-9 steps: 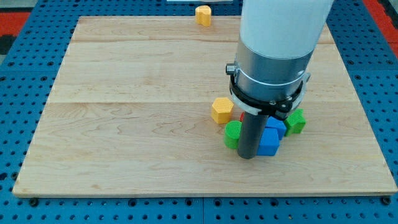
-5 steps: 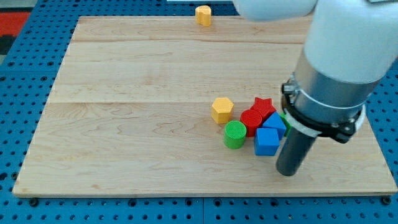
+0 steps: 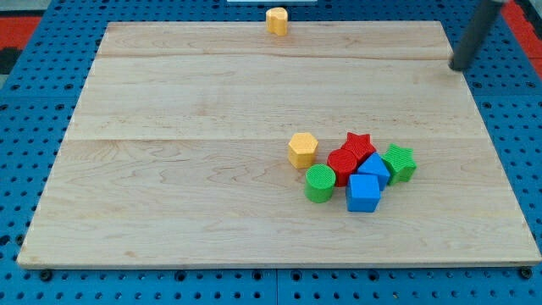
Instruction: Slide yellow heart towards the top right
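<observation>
My tip [image 3: 461,67] is sitting at the upper right of the frame, at the right edge of the wooden board [image 3: 169,169], well apart from every block. The rod carries no claw, so there is nothing wide, narrow or holding to report.

The yellow heart [image 3: 276,19] is lying at the very top edge of the board, a little right of centre, alone and far to the left of my tip.

A cluster is sitting in the lower right part of the frame. The yellow hexagon [image 3: 302,150] is standing at its left side. Next to it, the green cylinder [image 3: 319,183] is touching the red cylinder [image 3: 341,163], with the red star [image 3: 360,144] just behind. The blue cube [image 3: 364,193] and another blue block [image 3: 373,168] are pressing together, and the green star [image 3: 399,163] is resting at the cluster's right end.
</observation>
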### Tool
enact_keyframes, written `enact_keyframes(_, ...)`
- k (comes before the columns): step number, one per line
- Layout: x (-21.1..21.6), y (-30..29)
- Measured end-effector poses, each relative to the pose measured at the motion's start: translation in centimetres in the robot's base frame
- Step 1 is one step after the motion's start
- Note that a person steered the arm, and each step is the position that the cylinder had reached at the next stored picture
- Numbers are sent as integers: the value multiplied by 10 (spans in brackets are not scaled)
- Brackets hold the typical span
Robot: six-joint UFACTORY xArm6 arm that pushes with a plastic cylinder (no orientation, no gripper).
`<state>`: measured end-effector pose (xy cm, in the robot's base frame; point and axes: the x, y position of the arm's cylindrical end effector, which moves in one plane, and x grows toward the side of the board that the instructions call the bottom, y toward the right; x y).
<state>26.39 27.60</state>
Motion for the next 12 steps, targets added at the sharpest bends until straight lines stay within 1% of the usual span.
enact_keyframes(1, -70, -19)
enact_keyframes(3, -73, -31)
enact_keyframes(4, -73, -156)
enact_keyframes(5, -71, -219)
enact_keyframes(6, -56, -255)
enact_keyframes(7, -27, -319)
enact_keyframes(8, 36, -385)
enact_keyframes(9, -35, -438)
enact_keyframes(10, -72, -447)
enact_keyframes(11, -73, -434)
enact_keyframes(12, -71, -332)
